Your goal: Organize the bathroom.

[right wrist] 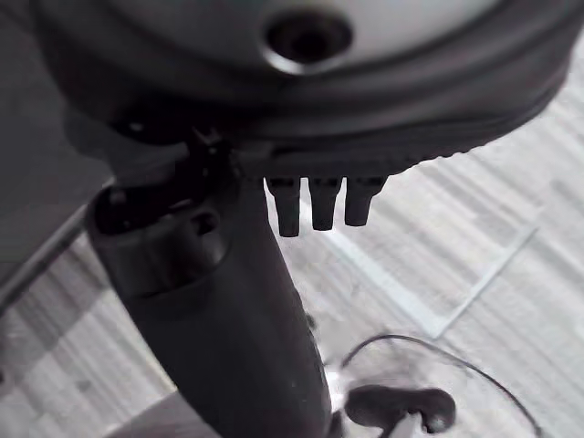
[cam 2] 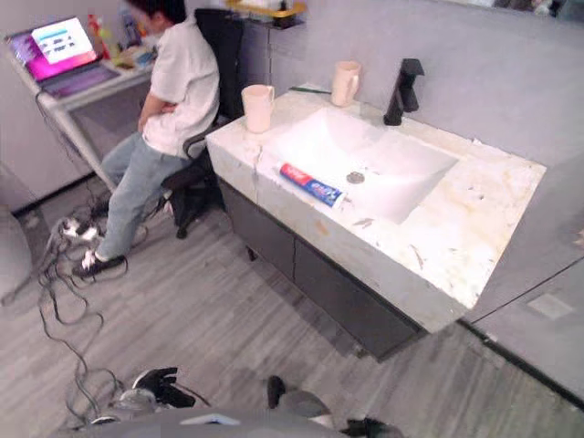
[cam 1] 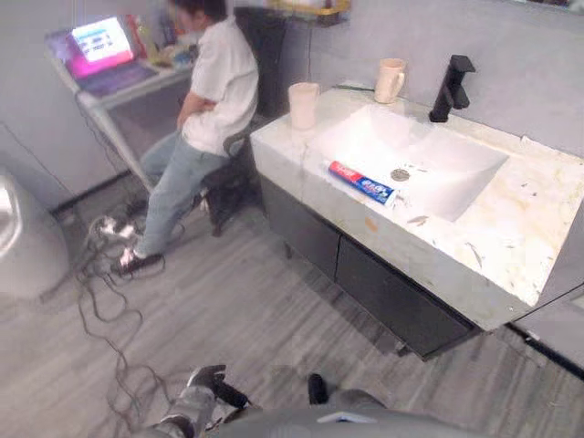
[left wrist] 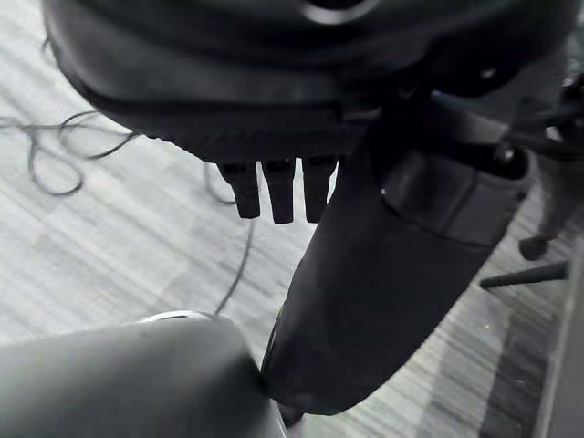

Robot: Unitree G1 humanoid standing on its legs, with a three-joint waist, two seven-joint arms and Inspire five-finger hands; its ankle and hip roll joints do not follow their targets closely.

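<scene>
On the marble table (cam 1: 511,246), seen from the left eye view, a white sink basin (cam 1: 438,182) is set into the top. A red, white and blue toothpaste tube (cam 1: 361,182) lies flat on the front rim of the basin, just beside the drain (cam 1: 400,174). A cream cup (cam 1: 303,105) stands upright at the left end of the table. A cream mug with a handle (cam 1: 390,80) stands upright at the back edge, near the black faucet (cam 1: 451,88). Dark cabinet doors (cam 1: 365,274) sit below the table. A person (cam 1: 205,119) sits on a black chair left of the table, facing a laptop (cam 1: 102,47) on a desk. Cables (cam 1: 100,274) lie on the grey plank floor. The left hand (cam 1: 208,379) hangs low at the bottom edge, well apart from the table.

From the right eye view, the same layout applies: toothpaste tube on the basin's front rim, cup at the left end, mug by the faucet. The right hand (cam 2: 370,427) shows at the bottom edge.

From the left wrist view, the left hand's fingers (left wrist: 278,190) hang straight and side by side, holding nothing, above the floor.

From the right wrist view, the right hand's fingers (right wrist: 319,203) hang straight and side by side, holding nothing, above the floor.
</scene>
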